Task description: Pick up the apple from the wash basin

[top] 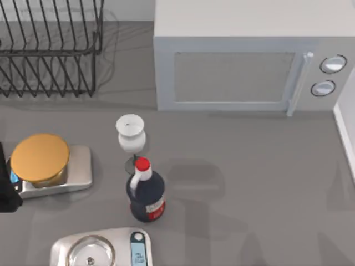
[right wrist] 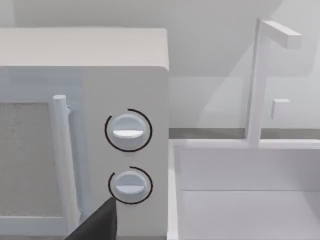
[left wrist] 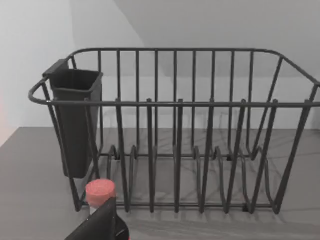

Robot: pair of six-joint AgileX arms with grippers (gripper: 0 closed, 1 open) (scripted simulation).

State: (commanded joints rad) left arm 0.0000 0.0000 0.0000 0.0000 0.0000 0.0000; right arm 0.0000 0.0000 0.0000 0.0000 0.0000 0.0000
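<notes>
The apple is out of view. The white wash basin (right wrist: 240,200) stands right of the microwave, with a white tap (right wrist: 257,80) rising at its back; its rim (top: 345,127) shows at the top view's right edge. A dark part of my right gripper (right wrist: 97,225) shows low in the right wrist view, facing the microwave's knobs and the basin. My left arm (top: 6,191) sits at the table's left edge, and a dark part of my left gripper (left wrist: 100,226) faces the dish rack.
A white microwave (top: 249,61) stands at the back, a black wire dish rack (top: 50,50) at the back left. Mid-table stand a white goblet (top: 131,136) and a dark bottle with a red cap (top: 145,191). A scale with a gold disc (top: 47,166) and another scale (top: 102,249) lie front left.
</notes>
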